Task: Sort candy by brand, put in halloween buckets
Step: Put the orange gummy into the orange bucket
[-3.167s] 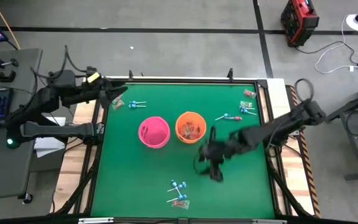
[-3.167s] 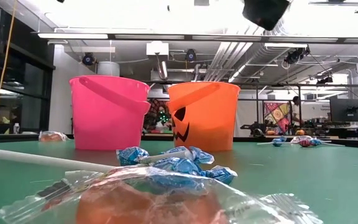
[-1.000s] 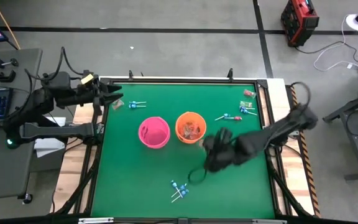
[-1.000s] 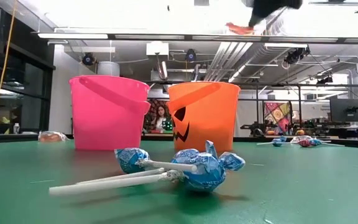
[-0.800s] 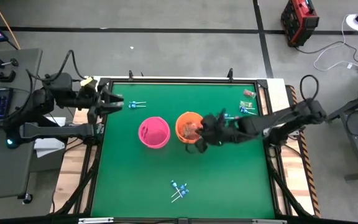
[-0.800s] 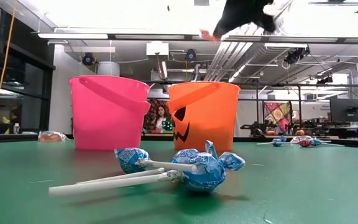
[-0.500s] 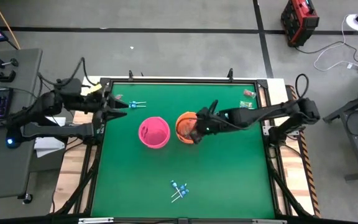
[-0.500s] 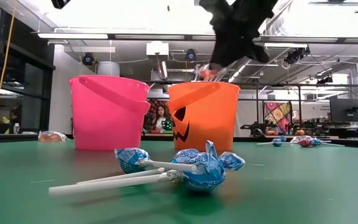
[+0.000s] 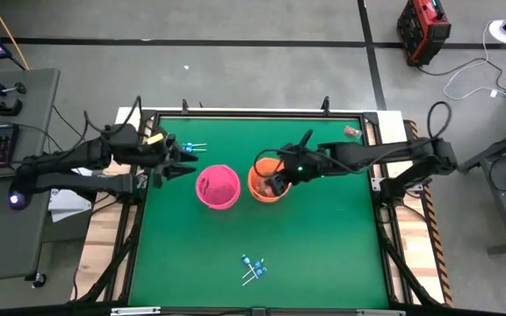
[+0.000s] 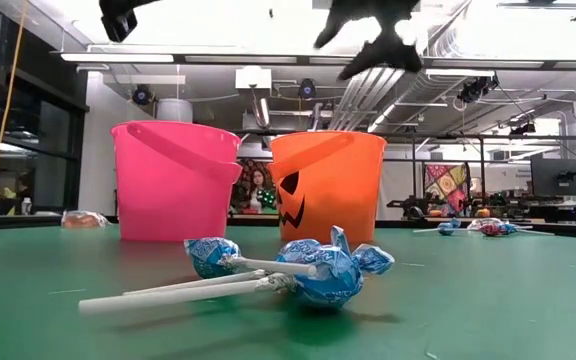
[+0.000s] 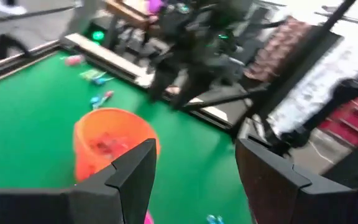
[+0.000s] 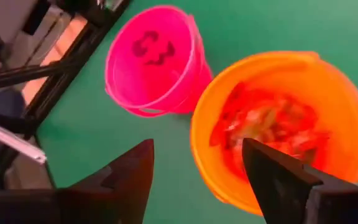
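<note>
Right gripper hung over orange bucket, jaws spread wide, nothing between them. Directly below: red-wrapped pieces heaped inside orange bucket. Pink bucket just beside, toward left arm, not touching orange one; looked empty in right wrist view.

Left gripper poised above table just beyond pink bucket's far-left side, jaws apart, empty. Two lollipops close behind it. Three more lollipops well away at near edge. Further candy at far right corner.
</note>
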You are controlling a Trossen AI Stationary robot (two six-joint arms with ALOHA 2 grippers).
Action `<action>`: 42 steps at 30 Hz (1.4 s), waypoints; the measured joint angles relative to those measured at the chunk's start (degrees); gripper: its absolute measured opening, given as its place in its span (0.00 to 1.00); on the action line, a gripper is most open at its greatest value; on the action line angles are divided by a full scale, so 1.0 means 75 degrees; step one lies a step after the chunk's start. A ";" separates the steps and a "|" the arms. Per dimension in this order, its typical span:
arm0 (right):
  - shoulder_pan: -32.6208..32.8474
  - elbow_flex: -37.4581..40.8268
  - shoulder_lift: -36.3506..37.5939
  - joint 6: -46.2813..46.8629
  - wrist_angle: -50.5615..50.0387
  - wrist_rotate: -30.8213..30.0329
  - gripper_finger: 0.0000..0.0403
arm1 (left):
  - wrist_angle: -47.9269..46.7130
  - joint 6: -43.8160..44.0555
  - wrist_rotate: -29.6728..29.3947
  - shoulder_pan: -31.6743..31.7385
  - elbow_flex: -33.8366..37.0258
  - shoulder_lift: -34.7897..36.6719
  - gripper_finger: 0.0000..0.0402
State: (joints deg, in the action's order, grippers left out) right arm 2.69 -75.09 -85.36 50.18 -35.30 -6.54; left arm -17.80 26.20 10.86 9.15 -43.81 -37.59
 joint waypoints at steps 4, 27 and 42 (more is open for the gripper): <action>0.0074 -0.0152 0.0606 -0.0151 -0.1105 -0.1242 0.59 | -0.0555 0.0458 -0.0630 0.0160 -0.0150 -0.0714 0.53; -0.5153 -0.0123 0.1139 -0.5057 -0.1734 0.0515 0.58 | -0.6432 -0.0438 -0.2729 0.5154 -0.2620 -0.7270 0.53; -0.5761 -0.0123 0.1137 -0.5555 -0.1316 0.1164 0.58 | -0.6515 -0.0307 -0.3344 0.5713 -0.2456 -0.8667 0.53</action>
State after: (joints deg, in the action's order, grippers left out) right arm -40.51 -76.01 -76.84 8.51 -45.17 2.20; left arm -66.66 23.90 -14.22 52.00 -62.23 -102.59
